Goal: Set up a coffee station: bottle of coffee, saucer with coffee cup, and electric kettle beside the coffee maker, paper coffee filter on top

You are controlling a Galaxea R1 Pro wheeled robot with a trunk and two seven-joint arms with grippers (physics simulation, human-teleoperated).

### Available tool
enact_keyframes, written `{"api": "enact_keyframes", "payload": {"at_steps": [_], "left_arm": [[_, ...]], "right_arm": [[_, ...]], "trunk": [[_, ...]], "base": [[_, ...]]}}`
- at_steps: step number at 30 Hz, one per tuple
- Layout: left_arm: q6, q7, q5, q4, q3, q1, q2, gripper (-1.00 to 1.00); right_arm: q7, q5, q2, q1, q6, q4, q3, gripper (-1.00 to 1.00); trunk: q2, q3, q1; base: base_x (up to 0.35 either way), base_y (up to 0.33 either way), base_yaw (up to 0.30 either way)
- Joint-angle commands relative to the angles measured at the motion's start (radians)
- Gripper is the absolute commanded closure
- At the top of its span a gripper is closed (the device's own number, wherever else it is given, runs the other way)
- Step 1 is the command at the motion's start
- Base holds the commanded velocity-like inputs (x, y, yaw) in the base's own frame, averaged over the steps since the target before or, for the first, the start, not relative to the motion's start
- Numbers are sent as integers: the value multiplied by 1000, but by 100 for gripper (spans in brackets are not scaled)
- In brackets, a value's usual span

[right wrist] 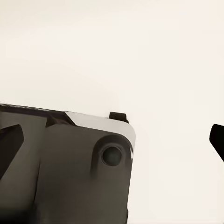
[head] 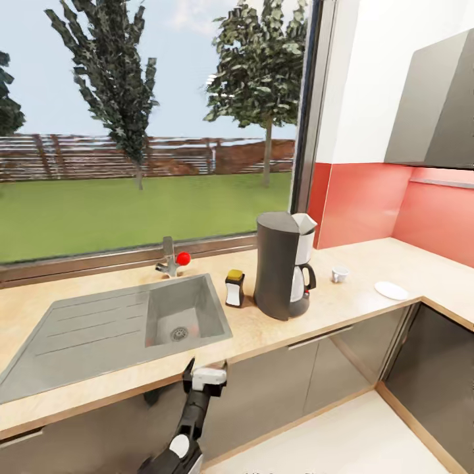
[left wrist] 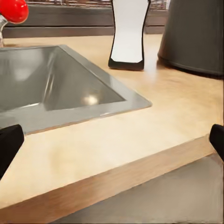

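Observation:
The tall dark grey coffee maker (head: pixel 282 266) stands on the beige countertop (head: pixel 368 260), right of the sink. A white angular piece shows at its top front; I cannot tell if that is the paper coffee filter. The bottle of coffee (head: pixel 234 288) stands just left of the machine, also seen in the left wrist view (left wrist: pixel 127 35). To the machine's right are the coffee cup (head: pixel 340 274) and, apart from it, the bare saucer (head: pixel 392 290). My left gripper (head: pixel 207 375) (left wrist: pixel 112 142) hangs open at the counter's front edge, holding nothing. My right gripper (right wrist: pixel 112 142) is open over pale floor. The electric kettle is out of view.
A steel sink (head: pixel 85 332) with drainboard and a red-knobbed tap (head: pixel 172 260) fills the counter's left part. Dark cabinets (head: pixel 329 375) run below. A grey wall cabinet (head: pixel 438 105) hangs at the right over a thin grey shelf board (head: pixel 440 182) on the red backsplash.

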Motion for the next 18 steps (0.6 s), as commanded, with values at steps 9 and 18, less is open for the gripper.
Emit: {"api": "enact_keyframes", "payload": {"at_steps": [9, 18], "left_arm": [[-59, 16, -127, -219, -8, 316, 9, -100], [-52, 19, -133, 212, 2, 389, 30, -100]], "right_arm": [[-4, -5, 0, -1, -5, 3, 8, -100], [-3, -5, -41, -1, -5, -3, 4, -100]], "trunk": [[-2, -2, 0], [-2, -2, 0]], "base": [[-23, 0, 4], [0, 0, 0]]}}
